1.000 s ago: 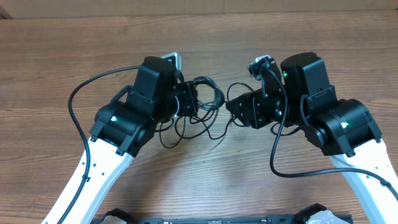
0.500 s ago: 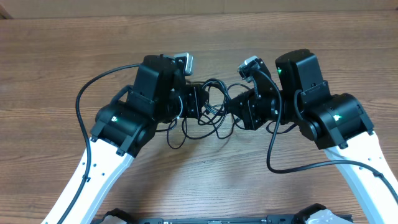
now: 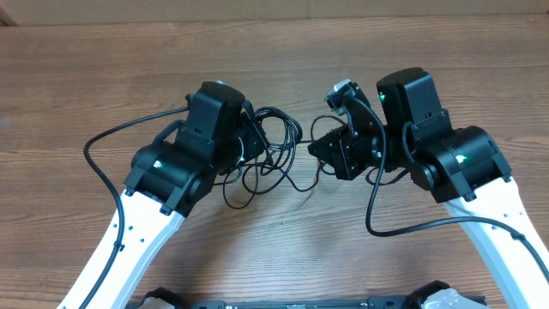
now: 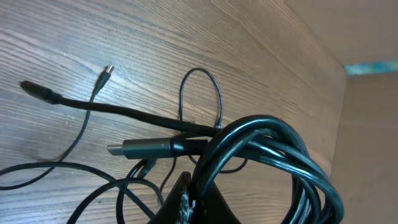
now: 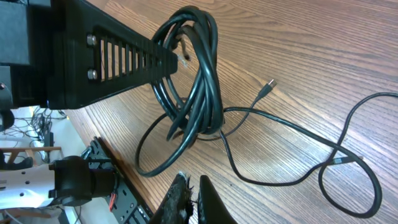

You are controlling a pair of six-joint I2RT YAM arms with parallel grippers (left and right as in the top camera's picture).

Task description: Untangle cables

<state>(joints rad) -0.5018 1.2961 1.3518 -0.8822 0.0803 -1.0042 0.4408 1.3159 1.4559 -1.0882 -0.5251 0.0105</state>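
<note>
Pulling the arms apart from this hold is the main risk.

Right gripper, bottom centre of its wrist view: jaws closed, tips just under the lowest loop. Cannot tell whether a strand is pinched between them. If nothing is caught, a pull moves nothing. If the caught strand runs through the coil, a pull likely cinches the knot rather than freeing it.

Left gripper, upper left of the same view: jaws closed on the cables, with the coil hanging off the very tip. That purchase looks thin, so a sideways tug could slip the whole coil off onto the table.

Cables are black cords, several turns bunched into one tight coil. In the overhead view they sit at centre frame, between the two grippers. The top of the coil is raised and the lower loops hang in the air above the wood. Thinner loose strands trail outward. One long loop runs to the lower right of the right wrist view, and a small plug lies free right of centre. In the left wrist view, a flat-ended connector pokes out left of the coil. The knot is not yet open.
</note>
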